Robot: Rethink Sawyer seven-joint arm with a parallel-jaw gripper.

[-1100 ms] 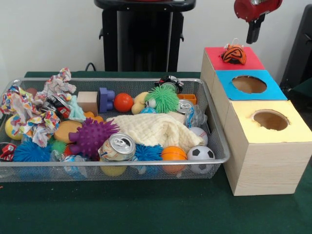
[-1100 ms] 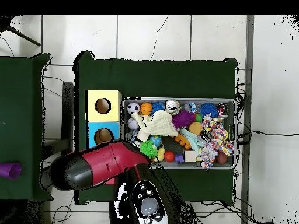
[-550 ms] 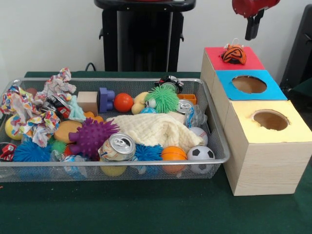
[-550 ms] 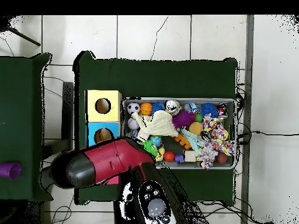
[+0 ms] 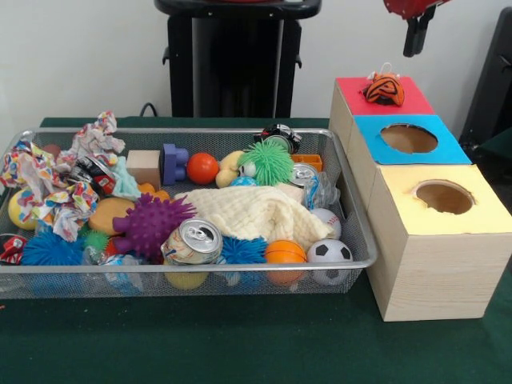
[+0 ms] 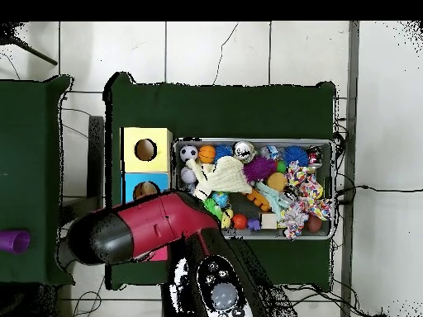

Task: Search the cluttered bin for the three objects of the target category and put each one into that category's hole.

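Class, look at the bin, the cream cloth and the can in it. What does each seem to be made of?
Bin: silvery metal wire mesh, see-through sides. Cloth: soft knitted or woven fabric, matte, rumpled. Can: shiny metal top with pull tab, printed side, probably aluminium.

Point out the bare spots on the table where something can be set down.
Free: the green table strip in front of the wire bin and the boxes. Crowded: the bin itself, filled edge to edge. The red box top holds an orange toy.

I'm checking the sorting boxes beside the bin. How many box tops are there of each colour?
red top: 1
blue top: 1
yellow top: 1
Total: 3
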